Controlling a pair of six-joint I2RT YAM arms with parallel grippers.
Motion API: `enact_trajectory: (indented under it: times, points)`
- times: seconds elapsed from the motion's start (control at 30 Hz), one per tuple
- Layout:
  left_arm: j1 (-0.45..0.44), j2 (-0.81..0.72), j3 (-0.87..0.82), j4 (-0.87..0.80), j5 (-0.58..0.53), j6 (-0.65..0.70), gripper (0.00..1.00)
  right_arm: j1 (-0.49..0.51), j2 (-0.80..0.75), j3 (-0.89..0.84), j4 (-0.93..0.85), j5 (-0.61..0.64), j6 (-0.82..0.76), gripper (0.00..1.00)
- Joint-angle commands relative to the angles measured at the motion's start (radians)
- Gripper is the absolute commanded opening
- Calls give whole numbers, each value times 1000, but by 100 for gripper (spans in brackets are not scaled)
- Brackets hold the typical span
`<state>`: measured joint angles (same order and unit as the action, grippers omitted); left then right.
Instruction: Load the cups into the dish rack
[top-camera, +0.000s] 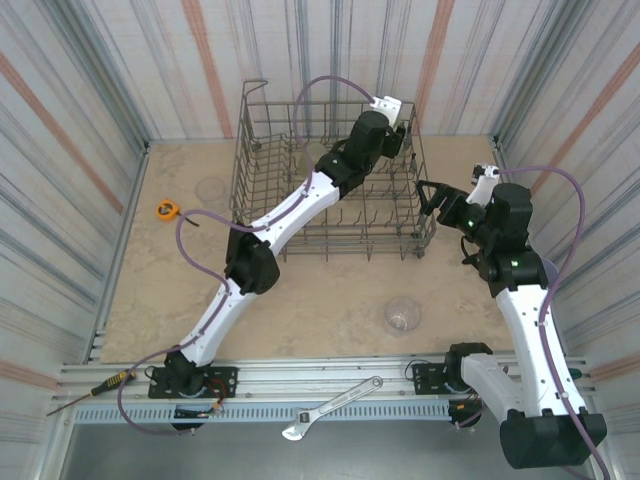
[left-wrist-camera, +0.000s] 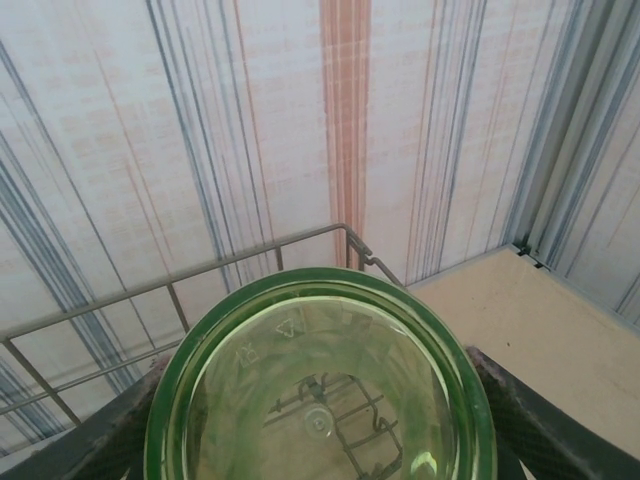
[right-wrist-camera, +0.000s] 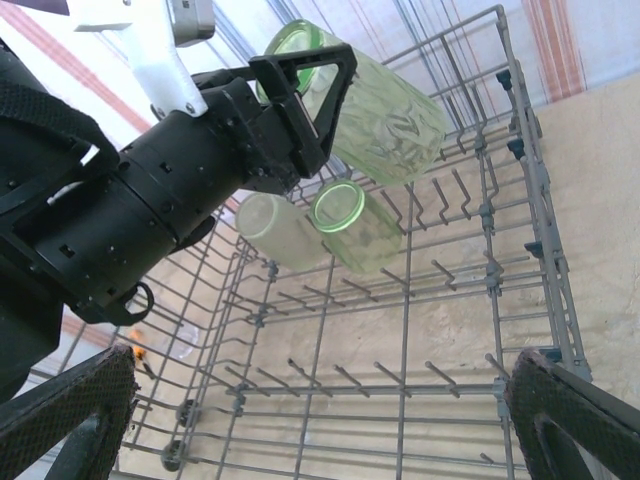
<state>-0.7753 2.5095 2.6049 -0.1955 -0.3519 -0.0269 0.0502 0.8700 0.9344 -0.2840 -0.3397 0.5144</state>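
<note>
My left gripper (left-wrist-camera: 320, 440) is shut on a translucent green cup (left-wrist-camera: 320, 385), whose base faces the wrist camera. In the right wrist view that held cup (right-wrist-camera: 390, 110) hangs tilted above the back of the grey wire dish rack (right-wrist-camera: 405, 330). Two cups lie among the tines below it: a pale one (right-wrist-camera: 272, 230) and a green one (right-wrist-camera: 357, 222). From above, the left gripper (top-camera: 392, 125) reaches over the rack (top-camera: 262, 160) at its far right corner. My right gripper (top-camera: 430, 195) stands open beside the rack's right wall, with nothing between its fingers (right-wrist-camera: 70, 420). A clear cup (top-camera: 403, 315) lies on the table in front of the rack.
Another clear cup (top-camera: 212, 188) and an orange tape measure (top-camera: 166, 209) sit left of the rack. A wrench (top-camera: 330, 408) and a screwdriver (top-camera: 95, 392) lie on the near rail. Striped walls close in the table on three sides.
</note>
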Motion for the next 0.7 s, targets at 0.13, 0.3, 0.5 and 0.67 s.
enact_trajectory:
  times: [0.13,0.3,0.5,0.67]
  points:
    - [30,28,-15,44,1,-58,0,-6,11,-15,23,-1,0,99]
    - [30,42,-19,50,23,-82,0,-6,12,-20,22,5,-3,98]
    - [30,42,-25,51,33,-99,0,-7,22,-18,28,3,-2,99]
    - [28,43,-32,41,37,-110,0,-6,30,-17,32,-4,-1,99]
